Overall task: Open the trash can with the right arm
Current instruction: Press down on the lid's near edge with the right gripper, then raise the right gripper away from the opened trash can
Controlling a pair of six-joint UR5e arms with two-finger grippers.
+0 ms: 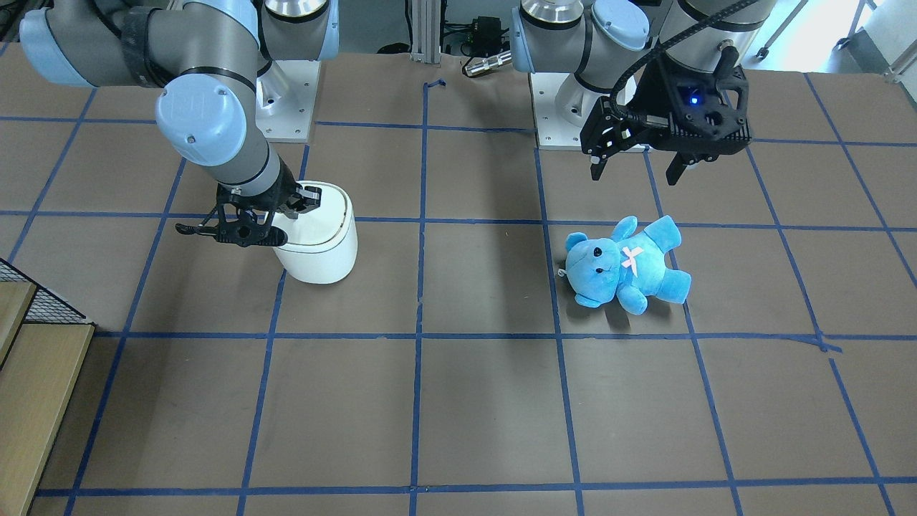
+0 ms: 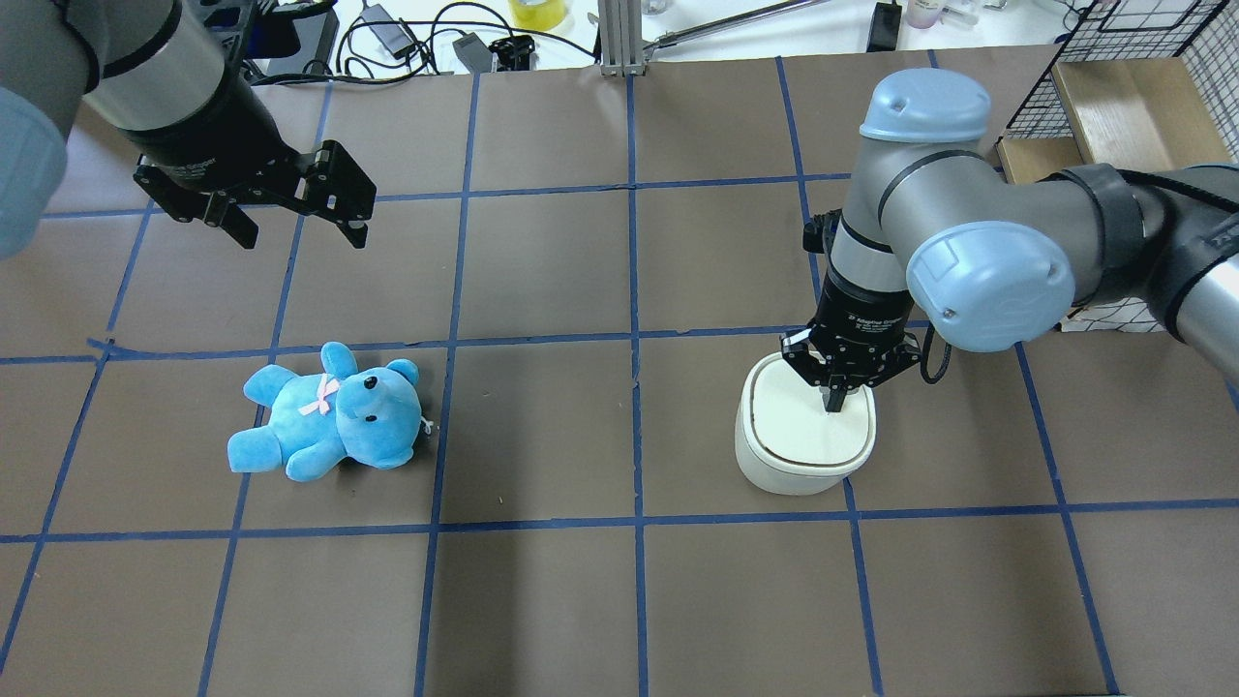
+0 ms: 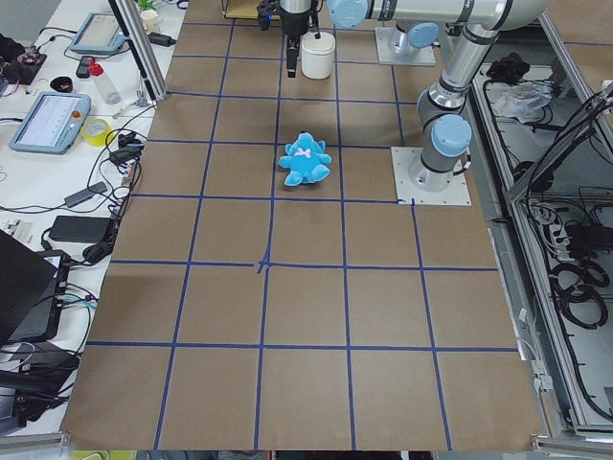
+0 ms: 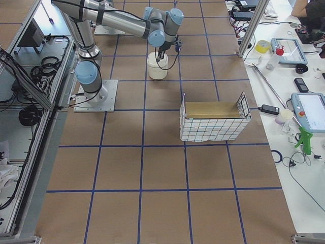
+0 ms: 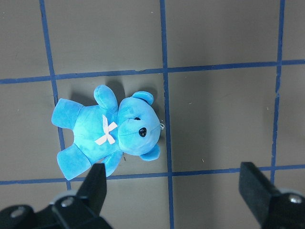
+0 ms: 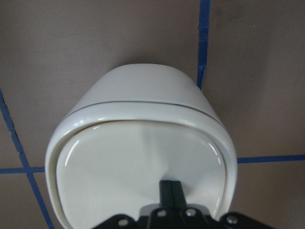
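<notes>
My right tool [image 2: 834, 403] points down at a slight tilt, and its two fingers are pressed together into one thin tip. They are not clamped on anything. The can [image 2: 789, 474] sits right under this tool, standing upright on the surface [image 2: 542, 600]. The tip is down at the lid [image 2: 789, 426], off the middle and near one edge. From my right wrist view the tip looks like it touches the lid, but I cannot be sure. The lid lies flat and closed on the can, with a thin dark line running round it. A blue tape line on the surface passes just beside the can.

My left tool [image 2: 295, 218] hangs up in the air, well apart from the can. Its two fingers are spread wide apart and hold nothing. The bear [image 2: 329, 411] lies on its back on the surface, below this tool and a little to one side. It is blue with a small pale bow on its chest. My left tool does not touch the bear.
</notes>
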